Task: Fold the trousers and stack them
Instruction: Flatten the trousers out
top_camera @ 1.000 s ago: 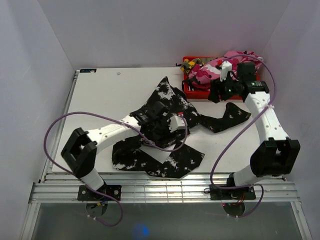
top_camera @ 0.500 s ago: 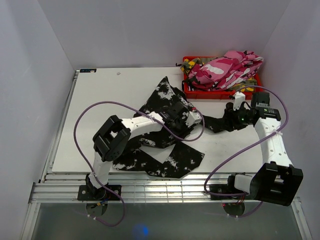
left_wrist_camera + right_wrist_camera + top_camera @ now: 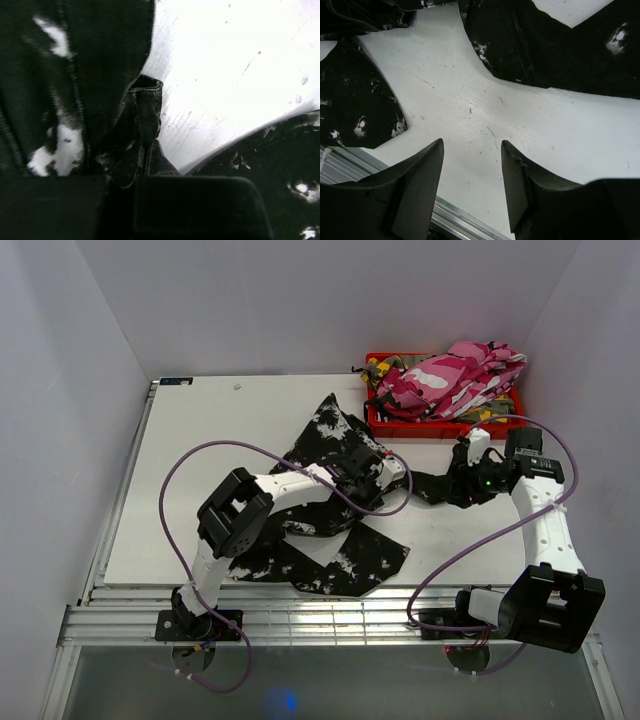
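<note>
Pinching the black trousers (image 3: 322, 430) in our left gripper (image 3: 390, 474), we held our right gripper (image 3: 472, 150), fingers (image 3: 420, 180) spread, over the table (image 3: 485, 115).

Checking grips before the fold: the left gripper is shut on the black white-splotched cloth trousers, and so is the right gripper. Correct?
Only the left gripper is shut on the black white-splotched cloth trousers. The right gripper is open: the right wrist view shows its fingers apart above the white table, holding nothing.
</note>
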Robot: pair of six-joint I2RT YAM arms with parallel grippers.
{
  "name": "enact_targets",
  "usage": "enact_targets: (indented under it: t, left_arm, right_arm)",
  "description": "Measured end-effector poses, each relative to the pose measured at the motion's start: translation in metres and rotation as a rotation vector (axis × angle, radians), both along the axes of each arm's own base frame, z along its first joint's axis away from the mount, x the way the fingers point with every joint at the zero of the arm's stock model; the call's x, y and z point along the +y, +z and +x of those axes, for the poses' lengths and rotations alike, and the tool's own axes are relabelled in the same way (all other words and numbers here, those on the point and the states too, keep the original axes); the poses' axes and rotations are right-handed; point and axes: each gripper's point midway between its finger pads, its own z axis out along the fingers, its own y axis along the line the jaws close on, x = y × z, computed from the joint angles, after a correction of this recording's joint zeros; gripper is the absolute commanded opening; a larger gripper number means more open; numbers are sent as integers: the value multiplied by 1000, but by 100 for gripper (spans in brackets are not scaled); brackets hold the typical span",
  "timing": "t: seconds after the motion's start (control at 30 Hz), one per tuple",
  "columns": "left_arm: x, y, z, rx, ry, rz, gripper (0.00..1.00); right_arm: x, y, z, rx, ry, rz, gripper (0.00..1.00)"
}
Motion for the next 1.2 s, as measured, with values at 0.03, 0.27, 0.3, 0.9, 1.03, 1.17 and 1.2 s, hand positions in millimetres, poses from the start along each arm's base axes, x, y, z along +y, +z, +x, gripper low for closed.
enact_targets:
  t: [0.03,0.27,0.3,0.9,1.03,1.17,1.2]
  left_arm:
    - [1,2,1,2,6,-2,0]
    - [42,82,39,8,163,-163,0]
    - [59,107,50,-17,207,-210,0]
    - [495,132,67,-299,1267,-102,0]
    - [529,90,49,-214,1339,-13,0]
    - [552,84,53,-248,1351,26,0]
    - [555,83,55,-259,1346,33,0]
  right_arm:
    - [0,-1,0,2,3,-1,55]
    - [9,-22,9,54,62,7,52]
    - [12,-26,11,61,76,5,51]
    - [138,-77,1,101,554,-167,62]
    - [154,-96,-11,149,625,-195,67]
    - [173,-106,-23,144,701,-220,68]
    - [178,-110,-24,141,717,-225,68]
